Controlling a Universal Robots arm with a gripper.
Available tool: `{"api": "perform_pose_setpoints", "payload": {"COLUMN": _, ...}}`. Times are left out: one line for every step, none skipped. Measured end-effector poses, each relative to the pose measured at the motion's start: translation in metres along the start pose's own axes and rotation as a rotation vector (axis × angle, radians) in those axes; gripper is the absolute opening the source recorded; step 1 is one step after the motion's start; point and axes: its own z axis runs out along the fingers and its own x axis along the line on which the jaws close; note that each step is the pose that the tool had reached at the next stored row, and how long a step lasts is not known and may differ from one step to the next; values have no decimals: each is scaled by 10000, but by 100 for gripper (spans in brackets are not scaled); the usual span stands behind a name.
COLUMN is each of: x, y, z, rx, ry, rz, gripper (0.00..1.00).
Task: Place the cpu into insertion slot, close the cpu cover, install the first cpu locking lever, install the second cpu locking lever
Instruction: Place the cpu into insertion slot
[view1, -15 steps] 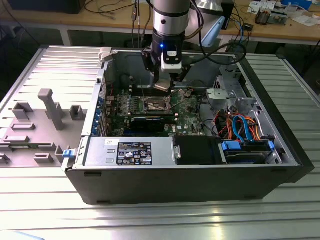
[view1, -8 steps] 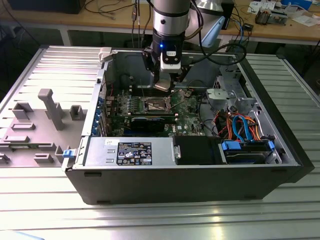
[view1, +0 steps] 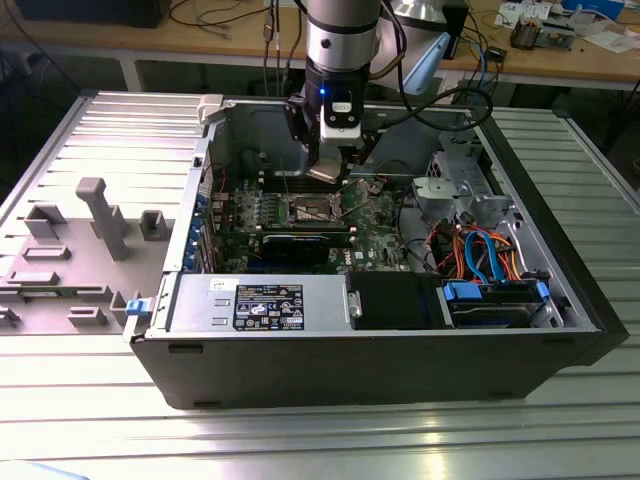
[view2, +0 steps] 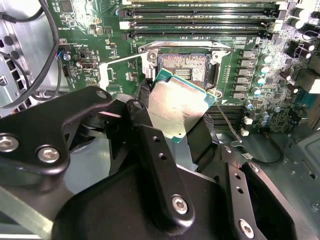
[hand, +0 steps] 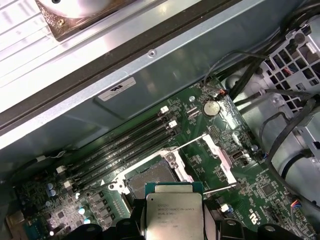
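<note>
Exterior view showed the computer case (view1: 400, 365) on a ribbed metal table (view1: 300, 440) — workbench (view1: 580, 62) behind — the gripper (view2: 175, 114) fingers closed on the cpu (view2: 177, 106) near the insertion slot (view2: 182, 67).

Long black memory slots (hand: 122, 144) lie near a coin battery (hand: 211, 106) (orange and blue cables (view1: 487, 252) cross the open case (view1: 350, 372)).

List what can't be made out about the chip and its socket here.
- Underside of the small flat silver-grey square chip: turned away in both wrist views.
- Near edge of the dark square silver-rimmed socket recess: first wrist view, covered by the chip.
- Socket contacts: exterior view, too small.
</note>
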Motion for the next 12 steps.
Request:
{"api": "perform_pose_setpoints", "payload": {"x": 0, "y": 0, "z": 0, "rx": 0, "ry": -1, "rz": 15, "gripper": 55}}
{"api": "perform_pose_setpoints", "payload": {"x": 0, "y": 0, "z": 0, "rx": -1, "ry": -2, "rz": 29, "gripper": 55}}
{"api": "perform_pose_setpoints", "payload": {"x": 0, "y": 0, "z": 0, "rx": -1, "ry": -4, "rz": 49, "gripper": 55}}
{"api": "perform_pose_setpoints", "payload": {"x": 0, "y": 0, "z": 0, "rx": -2, "ry": -6, "rz": 68, "gripper": 55}}
{"api": "perform_pose_setpoints", "payload": {"x": 0, "y": 0, "z": 0, "rx": -2, "ry": -7, "rz": 79, "gripper": 55}}
{"api": "perform_pose_setpoints", "payload": {"x": 0, "y": 0, "z": 0, "rx": -2, "ry": -8, "rz": 97, "gripper": 55}}
{"api": "perform_pose_setpoints", "payload": {"x": 0, "y": 0, "z": 0, "rx": -3, "ry": -10, "rz": 119, "gripper": 55}}
{"api": "perform_pose_setpoints", "payload": {"x": 0, "y": 0, "z": 0, "rx": -3, "ry": -12, "rz": 138, "gripper": 55}}
{"api": "perform_pose_setpoints", "payload": {"x": 0, "y": 0, "z": 0, "rx": -3, "ry": -12, "rz": 149, "gripper": 55}}
{"api": "perform_pose_setpoints", "payload": {"x": 0, "y": 0, "z": 0, "rx": -3, "ry": -14, "rz": 167, "gripper": 55}}
{"api": "perform_pose_setpoints", "payload": {"x": 0, "y": 0, "z": 0, "rx": -4, "ry": -16, "rz": 191, "gripper": 55}}
{"api": "perform_pose_setpoints", "payload": {"x": 0, "y": 0, "z": 0, "rx": -4, "ry": -17, "rz": 204, "gripper": 55}}
